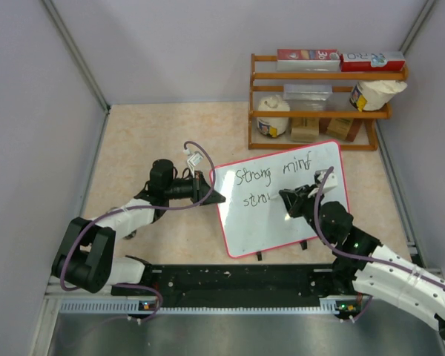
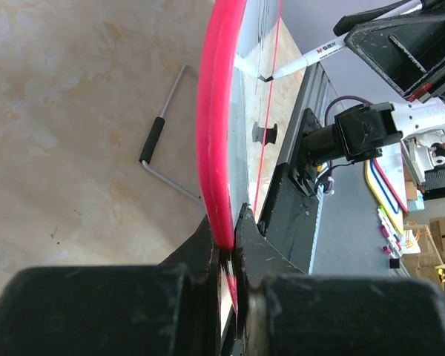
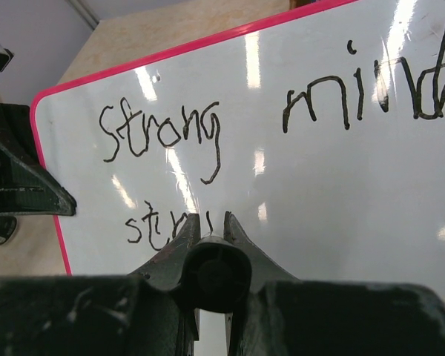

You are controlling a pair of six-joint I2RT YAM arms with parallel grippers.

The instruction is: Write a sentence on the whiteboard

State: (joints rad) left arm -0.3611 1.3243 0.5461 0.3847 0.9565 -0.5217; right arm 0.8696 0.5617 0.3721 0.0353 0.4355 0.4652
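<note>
Top view: you had the whiteboard (image 1: 261, 228) standing on the surface (image 1: 148, 141), with your left tool (image 1: 211, 194) at its 9 o'clock edge. Left wrist: that tool pinched the red rim. Right wrist: your right tool (image 3: 211, 222) gripped a marker (image 3: 215, 276) at 6 o'clock, below the sentence (image 3: 163, 137), "Strong mind str".

Wooden rack (image 1: 320, 76) far right; boxes (image 1: 308, 58) on top, possibly jars (image 1: 272, 116) below.

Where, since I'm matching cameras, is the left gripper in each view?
Top external: left gripper left of centre, on the whiteboard's left edge.
Left wrist: left gripper bottom centre, pinching the red frame.
Right wrist: left gripper far left, dark, at the frame.
Shared landmark: the red frame.
</note>
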